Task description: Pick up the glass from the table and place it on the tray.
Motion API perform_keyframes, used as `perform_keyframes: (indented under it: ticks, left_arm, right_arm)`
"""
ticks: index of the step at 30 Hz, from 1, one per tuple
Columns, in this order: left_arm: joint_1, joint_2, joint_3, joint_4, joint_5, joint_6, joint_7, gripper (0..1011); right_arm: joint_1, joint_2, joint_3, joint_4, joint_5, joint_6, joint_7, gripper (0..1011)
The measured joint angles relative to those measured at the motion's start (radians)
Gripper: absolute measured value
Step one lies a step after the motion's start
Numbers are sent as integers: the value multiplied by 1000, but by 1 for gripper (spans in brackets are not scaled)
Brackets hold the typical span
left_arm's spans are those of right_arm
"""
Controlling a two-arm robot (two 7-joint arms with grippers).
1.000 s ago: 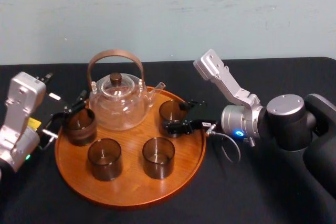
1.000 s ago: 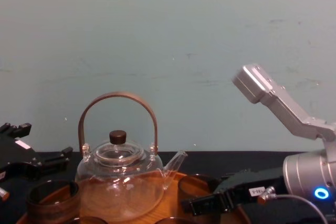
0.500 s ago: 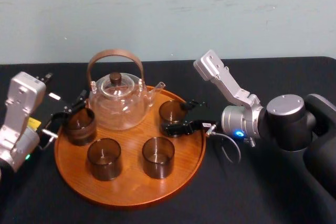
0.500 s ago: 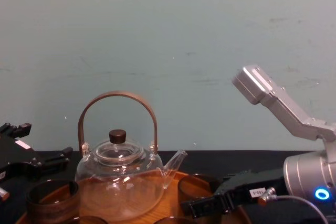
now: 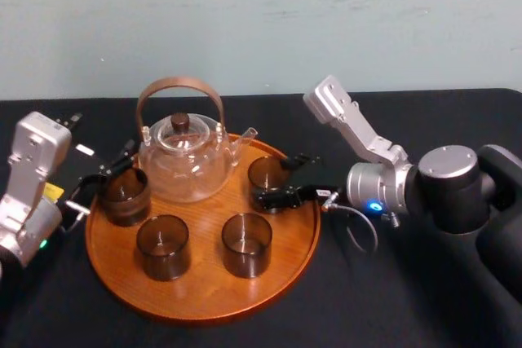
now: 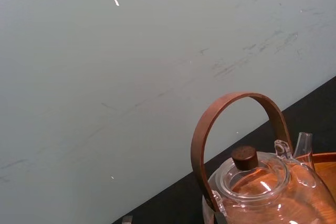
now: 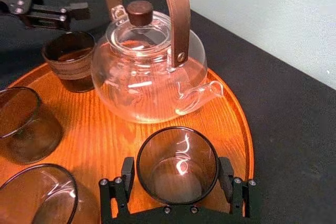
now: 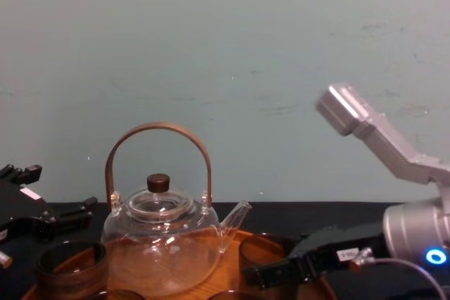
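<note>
1. The round wooden tray (image 5: pixel 196 299) lies on the black table (image 5: pixel 351 299), in the middle of the head view.
2. The glass (image 5: pixel 267 173) stands upright on the tray at about 2 o'clock, just beside the spout of the glass teapot (image 5: pixel 181 160).
3. The teapot sits at about 12 o'clock on the tray, with its brown hoop handle upright.
4. The right gripper (image 5: pixel 271 179) reaches in from the tray's 3 o'clock side. It is spread, with one of its fingers (image 7: pixel 125 182) on each side of the glass, close to the wall. Whether the pads touch the glass is unclear.
5. Three more glasses stand on the tray, at about 9 o'clock (image 5: pixel 125 196), 7 o'clock (image 5: pixel 162 246) and 5 o'clock (image 5: pixel 245 244).
6. The left gripper (image 5: pixel 110 167) sits at the tray's 9 to 10 o'clock edge, beside the glass there. It is spread.
</note>
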Motion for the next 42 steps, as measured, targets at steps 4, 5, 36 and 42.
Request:
perform_keyframes:
  ticks: [4, 5, 36, 42]
  left_arm:
    - [0, 0, 0, 0, 0, 0, 0, 1001]
    - [0, 0, 0, 0, 0, 0, 0, 1001]
    - [0, 0, 0, 0, 0, 0, 0, 1001]
    - [0, 0, 0, 0, 0, 0, 0, 1002]
  right_arm:
    - [-20, 33, 7, -45, 12, 7, 18, 1002]
    - [-23, 39, 8, -54, 14, 8, 20, 1002]
    - [-258, 295, 185, -399, 170, -108, -31, 1002]
    - [-302, 266, 240, -413, 191, -136, -127, 1002]
